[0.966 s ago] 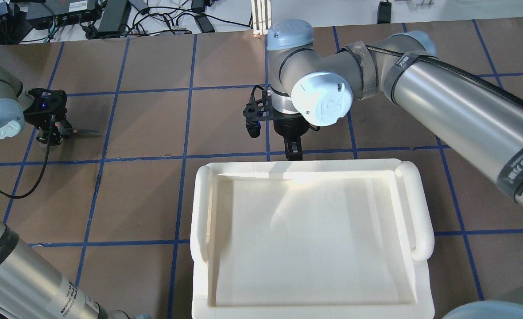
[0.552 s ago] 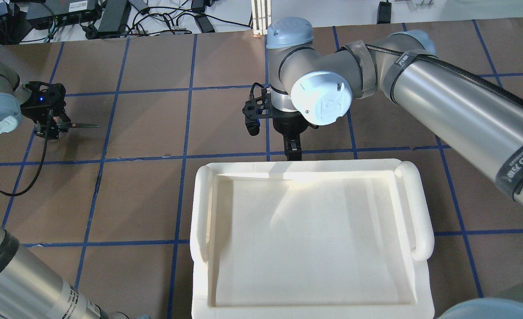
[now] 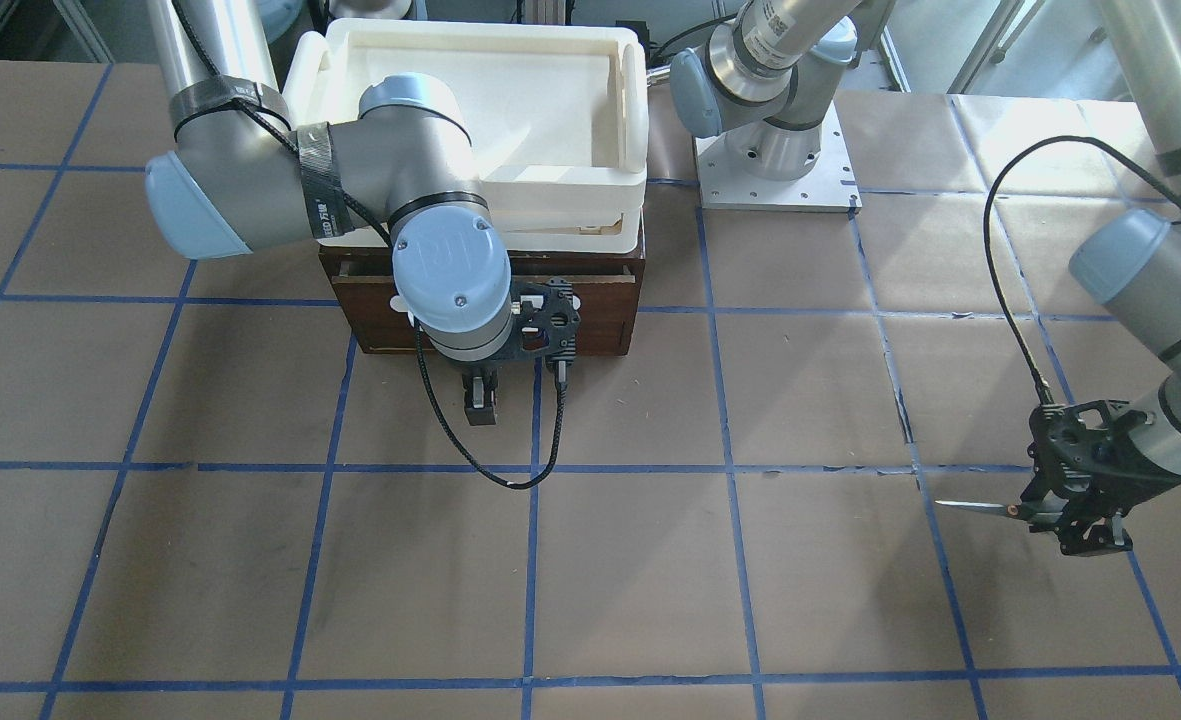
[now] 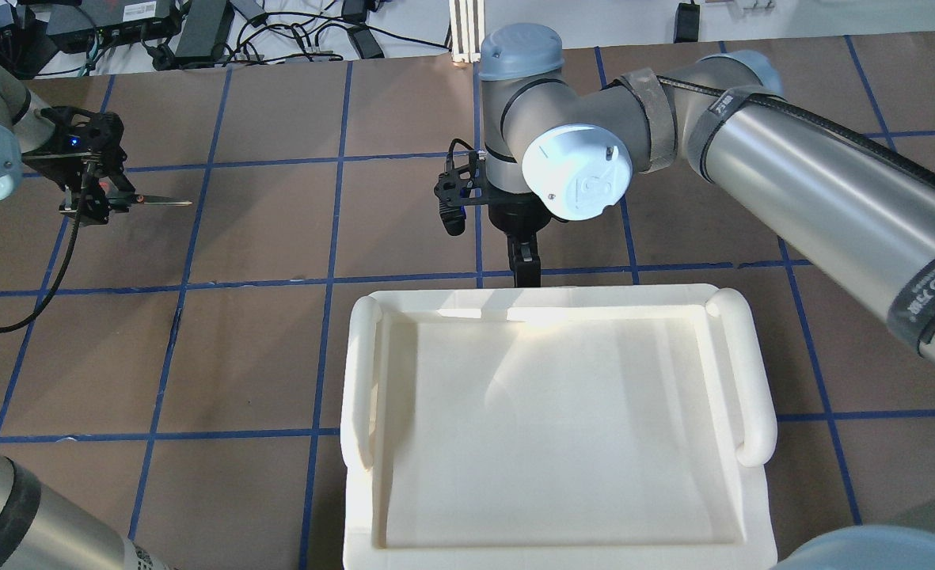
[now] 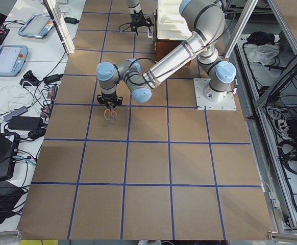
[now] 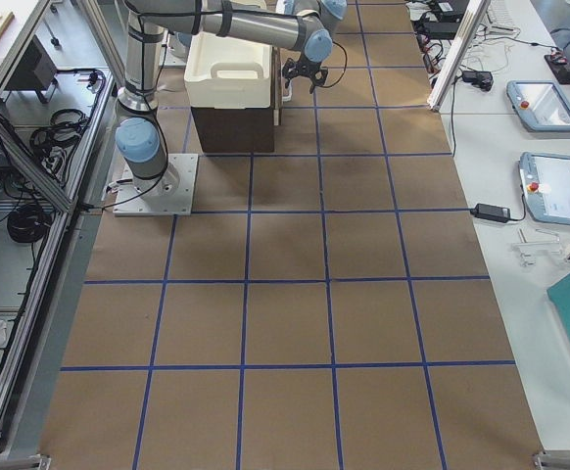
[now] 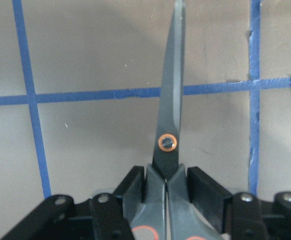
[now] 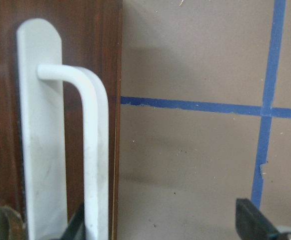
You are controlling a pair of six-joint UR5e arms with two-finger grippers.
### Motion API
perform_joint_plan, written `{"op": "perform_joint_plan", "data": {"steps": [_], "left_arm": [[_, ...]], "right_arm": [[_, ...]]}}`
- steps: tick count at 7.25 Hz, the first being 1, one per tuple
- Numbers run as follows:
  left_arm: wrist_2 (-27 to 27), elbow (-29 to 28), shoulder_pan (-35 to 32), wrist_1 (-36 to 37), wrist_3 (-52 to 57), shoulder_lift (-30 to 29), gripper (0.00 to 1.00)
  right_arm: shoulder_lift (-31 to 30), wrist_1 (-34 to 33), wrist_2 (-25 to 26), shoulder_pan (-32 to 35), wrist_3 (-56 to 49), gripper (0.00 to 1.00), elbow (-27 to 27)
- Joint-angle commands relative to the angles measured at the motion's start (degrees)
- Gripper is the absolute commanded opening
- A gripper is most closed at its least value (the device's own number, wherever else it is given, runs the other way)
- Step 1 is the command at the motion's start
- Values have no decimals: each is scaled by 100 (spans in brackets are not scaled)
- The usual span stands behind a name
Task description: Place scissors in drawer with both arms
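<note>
At the far left of the desk point(image 3: 650, 580), my left pincer point(image 4: 107, 198) was clamped on the grey handles of the scissors point(image 7: 168, 125). The blades were shut and pointing out level, clear of the surface and well apart from the drawer point(image 3: 590, 310). My right pincer point(image 3: 480, 400) stood with its fingers spread at the drawer's white handle point(image 8: 93, 150). One finger was just beside the bar and nothing was gripped.

Hazards noted:
- The drawer appeared shut, though my right wrist hid much of its front. Scissors brought over before it opened would strike wood.
- If the bar were not properly between my fingers, closing them could give a glancing hold that slips on the pull.
- The white bin point(image 4: 360, 380) sat on top of the cabinet, and a sharp tug might shift it.
- The exposed point could catch my right arm on approach.
- With the grip on the handles alone, the scissors could pivot.

Count: one pair of scissors, one drawer, one handle, one bin, two arms, two pincers.
</note>
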State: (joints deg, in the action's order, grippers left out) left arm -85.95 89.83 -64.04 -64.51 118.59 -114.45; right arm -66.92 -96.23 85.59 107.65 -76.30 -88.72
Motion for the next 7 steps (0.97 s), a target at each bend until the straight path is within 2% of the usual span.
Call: {"op": "perform_joint_plan", "data": {"steps": [1, 4, 6, 7], "left_arm": [[147, -18, -205, -806, -537, 596, 0], [-79, -18, -443, -1028, -592, 828, 0], [-106, -9, -434, -1063, -583, 827, 0], [-324, -9, -434, -1055, -583, 845, 0]], "right_arm": [[74, -211, -8, -68, -7, 100, 13], [109, -326, -52, -130, -7, 100, 30], [406, -379, -69, -130, -7, 100, 485], [487, -388, -69, -130, -7, 100, 540]]}}
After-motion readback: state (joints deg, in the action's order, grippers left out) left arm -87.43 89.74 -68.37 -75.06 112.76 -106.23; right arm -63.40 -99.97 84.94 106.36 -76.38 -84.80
